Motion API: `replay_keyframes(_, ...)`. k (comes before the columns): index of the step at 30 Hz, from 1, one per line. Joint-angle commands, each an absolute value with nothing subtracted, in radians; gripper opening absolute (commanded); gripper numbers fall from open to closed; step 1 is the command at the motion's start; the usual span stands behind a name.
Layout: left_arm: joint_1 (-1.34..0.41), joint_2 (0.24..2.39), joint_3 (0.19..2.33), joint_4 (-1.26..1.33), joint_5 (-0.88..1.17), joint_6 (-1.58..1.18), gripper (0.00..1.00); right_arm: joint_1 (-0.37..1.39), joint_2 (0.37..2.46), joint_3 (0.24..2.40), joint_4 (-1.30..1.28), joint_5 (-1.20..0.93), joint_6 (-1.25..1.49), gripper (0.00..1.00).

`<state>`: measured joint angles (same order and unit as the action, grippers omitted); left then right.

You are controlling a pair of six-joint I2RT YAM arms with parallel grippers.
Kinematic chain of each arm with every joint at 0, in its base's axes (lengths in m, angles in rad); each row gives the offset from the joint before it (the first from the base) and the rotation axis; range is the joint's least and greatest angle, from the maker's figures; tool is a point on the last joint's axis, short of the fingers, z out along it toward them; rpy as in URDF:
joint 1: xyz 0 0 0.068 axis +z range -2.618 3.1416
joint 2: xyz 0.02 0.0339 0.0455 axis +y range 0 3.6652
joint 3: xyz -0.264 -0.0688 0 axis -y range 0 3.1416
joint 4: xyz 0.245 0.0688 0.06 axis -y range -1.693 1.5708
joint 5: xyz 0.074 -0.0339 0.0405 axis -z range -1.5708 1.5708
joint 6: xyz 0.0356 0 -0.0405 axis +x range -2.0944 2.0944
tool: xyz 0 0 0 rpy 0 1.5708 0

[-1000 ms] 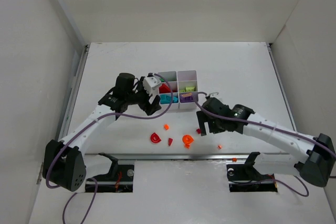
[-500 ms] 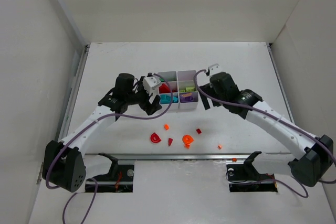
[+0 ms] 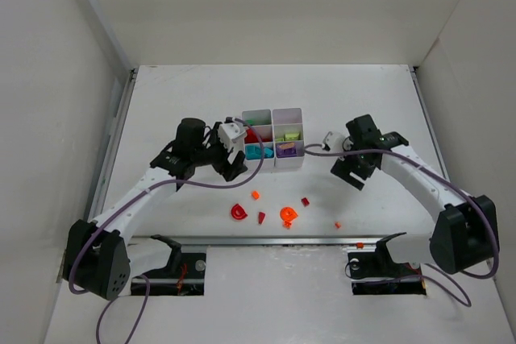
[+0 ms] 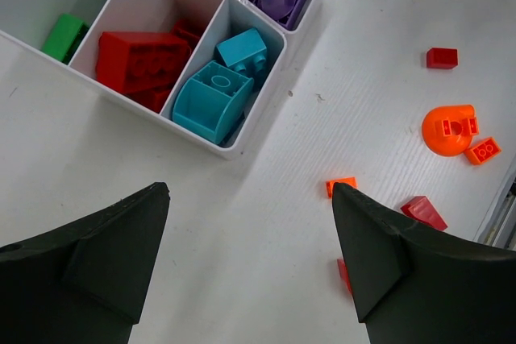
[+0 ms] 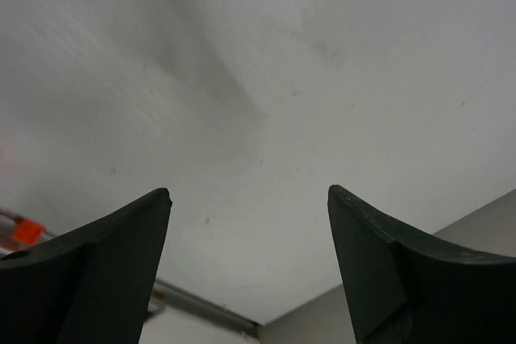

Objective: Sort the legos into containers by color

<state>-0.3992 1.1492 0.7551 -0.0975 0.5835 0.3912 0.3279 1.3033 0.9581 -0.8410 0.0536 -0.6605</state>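
The white organiser (image 3: 289,112) stands mid-table, holding red, teal, purple, lime and green legos. In the left wrist view its wall (image 4: 205,38) separates red bricks (image 4: 141,60) from teal bricks (image 4: 214,98). Loose legos lie in front of it: an orange plate (image 3: 255,194), a red round piece (image 3: 239,212), a red wedge (image 3: 261,217), an orange dome (image 3: 288,214) and a small red brick (image 3: 305,201). My left gripper (image 3: 231,168) (image 4: 250,199) is open and empty over bare table beside the organiser's near left corner. My right gripper (image 3: 352,173) (image 5: 249,191) is open and empty, right of the organiser.
A tiny orange piece (image 3: 337,224) lies near the table's front edge. Another orange piece (image 3: 360,244) (image 5: 26,232) sits on the rail beyond that edge. White walls enclose the table on the left, right and back.
My right gripper went from the loose pieces up to the organiser's right side, then swung out to the right of it. My left gripper has barely shifted.
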Motion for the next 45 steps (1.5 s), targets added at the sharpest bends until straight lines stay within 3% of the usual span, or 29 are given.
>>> replay_keyframes(1, -0.399, 1.12, 0.736, -0.052, 0.588, 0.409, 0.8, 0.324, 1.301, 0.924, -1.058, 0.115, -0.903, 0.84)
replay_keyframes(9, -0.399, 1.131, 0.727, -0.034, 0.568, 0.41, 0.8, 0.302, 1.022, 0.779, -1.075, 0.089, -1.124, 0.85)
replay_keyframes(15, -0.399, 1.14, 0.727, -0.034, 0.558, 0.419, 0.8, 0.302, 0.988, 0.793, -1.088, 0.023, -1.18, 0.87)
replay_keyframes(17, -0.399, 1.14, 0.727, -0.034, 0.558, 0.428, 0.8, 0.302, 0.953, 0.814, -1.069, -0.003, -1.123, 0.88)
replay_keyframes(19, -0.399, 1.14, 0.727, -0.034, 0.558, 0.439, 0.8, 0.302, 0.907, 0.851, -0.995, 0.017, -1.039, 1.0)
replay_keyframes(33, -0.399, 1.158, 0.747, 0.005, 0.569, 0.43, 0.81, 0.314, 0.886, 1.254, -0.905, 0.087, -0.467, 1.0)
replay_keyframes(42, -0.399, 1.138, 0.738, -0.005, 0.569, 0.439, 0.81, 0.38, 1.055, 1.529, -1.175, 0.058, 0.038, 1.0)
replay_keyframes(45, -0.399, 1.147, 0.738, 0.006, 0.569, 0.439, 0.81, 0.425, 1.089, 1.529, -1.248, 0.071, 0.197, 1.0)
